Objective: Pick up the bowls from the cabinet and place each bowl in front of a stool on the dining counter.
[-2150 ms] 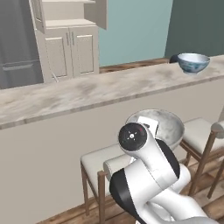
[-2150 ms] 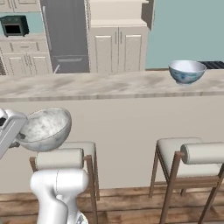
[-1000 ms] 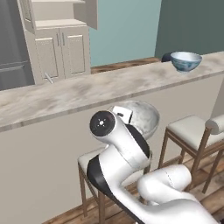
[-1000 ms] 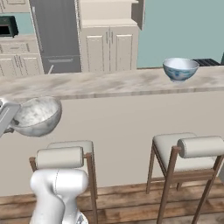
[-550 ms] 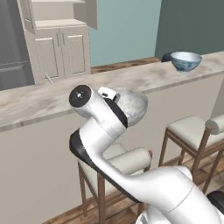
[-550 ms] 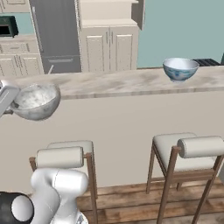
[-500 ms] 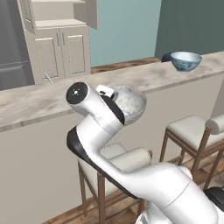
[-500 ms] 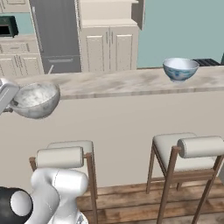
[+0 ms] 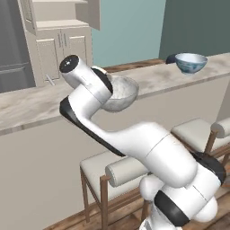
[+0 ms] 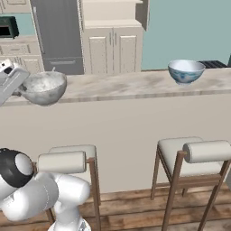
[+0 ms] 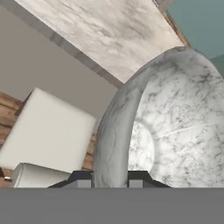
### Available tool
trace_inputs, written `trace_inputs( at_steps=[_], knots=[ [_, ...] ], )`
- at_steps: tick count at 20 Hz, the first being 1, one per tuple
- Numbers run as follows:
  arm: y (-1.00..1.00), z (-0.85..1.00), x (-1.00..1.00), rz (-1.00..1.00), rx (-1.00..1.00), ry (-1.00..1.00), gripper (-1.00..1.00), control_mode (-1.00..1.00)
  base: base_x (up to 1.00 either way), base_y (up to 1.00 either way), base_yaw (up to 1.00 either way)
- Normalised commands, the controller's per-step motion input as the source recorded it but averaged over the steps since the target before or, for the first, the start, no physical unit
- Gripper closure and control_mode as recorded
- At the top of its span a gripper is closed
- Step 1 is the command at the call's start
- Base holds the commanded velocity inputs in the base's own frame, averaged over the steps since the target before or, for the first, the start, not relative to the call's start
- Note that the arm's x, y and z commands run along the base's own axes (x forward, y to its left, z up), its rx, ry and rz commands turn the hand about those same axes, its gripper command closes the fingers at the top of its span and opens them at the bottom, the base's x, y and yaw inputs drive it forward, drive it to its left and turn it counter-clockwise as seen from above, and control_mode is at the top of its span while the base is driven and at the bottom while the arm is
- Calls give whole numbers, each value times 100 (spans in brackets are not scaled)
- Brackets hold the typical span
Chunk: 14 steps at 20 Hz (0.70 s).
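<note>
Grey speckled bowl clamped by its rim in the end effector, one finger inside the wall and one outside. Held in the air at the front edge of the dining counter, above the left stool. Not yet set down.

Main risks from here: bowl rim gripped only on one side, so a quick turn of the wrist could tilt it or let it slip. Coming down too near the edge would probably leave part of the base over the drop, and the bowl could fall on the stool. Lowering too low before moving forward could knock the bowl against the counter edge.

Grey bowl empty inside, only the marbled surface visible. Patterned blue bowl resting upright on the counter in front of the right stool; seems empty too, though the inside is hard to see from this angle. Cabinet well behind the counter.
</note>
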Motion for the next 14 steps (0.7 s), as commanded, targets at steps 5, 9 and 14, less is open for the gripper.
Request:
trace_inputs(
  at_steps=[5,9,14],
  knots=[
    [0,6,99,0,8,5,100,-100,0,0,0],
    [0,0,91,0,2,1,100,-100,0,0,0],
    [1,0,78,0,0,0,100,-100,0,0,0]
  ],
)
